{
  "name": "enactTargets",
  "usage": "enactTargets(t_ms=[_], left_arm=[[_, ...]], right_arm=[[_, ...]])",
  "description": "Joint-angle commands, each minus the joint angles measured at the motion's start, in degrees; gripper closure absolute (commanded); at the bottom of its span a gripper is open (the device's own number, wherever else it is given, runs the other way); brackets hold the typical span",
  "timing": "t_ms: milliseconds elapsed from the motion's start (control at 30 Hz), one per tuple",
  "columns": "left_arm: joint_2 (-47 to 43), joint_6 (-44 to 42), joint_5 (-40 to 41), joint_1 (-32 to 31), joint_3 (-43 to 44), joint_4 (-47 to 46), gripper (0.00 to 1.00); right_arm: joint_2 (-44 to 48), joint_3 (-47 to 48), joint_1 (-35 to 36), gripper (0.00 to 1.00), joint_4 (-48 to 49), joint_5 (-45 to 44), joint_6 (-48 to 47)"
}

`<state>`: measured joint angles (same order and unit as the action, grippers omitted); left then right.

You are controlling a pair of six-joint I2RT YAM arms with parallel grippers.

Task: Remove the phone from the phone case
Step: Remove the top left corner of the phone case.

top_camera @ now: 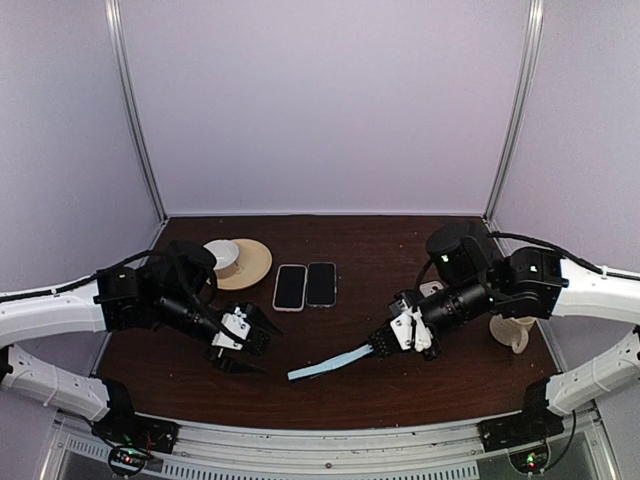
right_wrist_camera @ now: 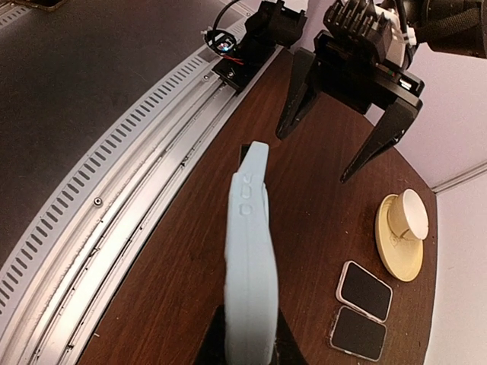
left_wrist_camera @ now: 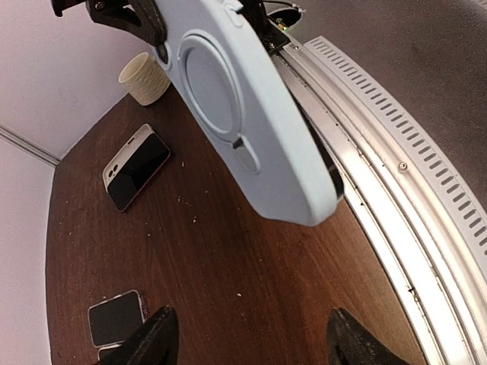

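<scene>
right hand [top_camera: 385,345] is clamping the case [top_camera: 325,364] by one end, seemingly offering its free end to the left hand [top_camera: 250,352], jaws spread wide, empty.

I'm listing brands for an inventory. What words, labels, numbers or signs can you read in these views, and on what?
No text is readable in any view.
light blue phone case: plain back, no print visible.
left phone and right phone: dark screens, nothing displayed.
cup and plate: no markings visible.
</scene>
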<state>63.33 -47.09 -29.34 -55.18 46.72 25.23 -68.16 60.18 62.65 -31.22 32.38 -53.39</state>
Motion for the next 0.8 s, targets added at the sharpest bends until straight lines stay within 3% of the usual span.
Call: enactTargets(t_ms=[0, 300, 767], left_arm=[[-1.7, -0.7, 1.7, 0.3, -0.3, -3.8, 0.3], [-1.6, 6.6, -9.5, 0.3, 0.9, -7.5, 0.37], [0.4, 6.6, -12.8, 0.3, 1.5, -6.2, 0.54]], right_arm=[[3.9, -3.8, -0.4, 1.0, 10.5, -6.1, 2.6], [4.4, -4.5, 0.5, 1.0, 14.6, -6.0, 1.9], [1.2, -0.9, 1.7, 1.0, 15.3, -3.5, -0.1]])
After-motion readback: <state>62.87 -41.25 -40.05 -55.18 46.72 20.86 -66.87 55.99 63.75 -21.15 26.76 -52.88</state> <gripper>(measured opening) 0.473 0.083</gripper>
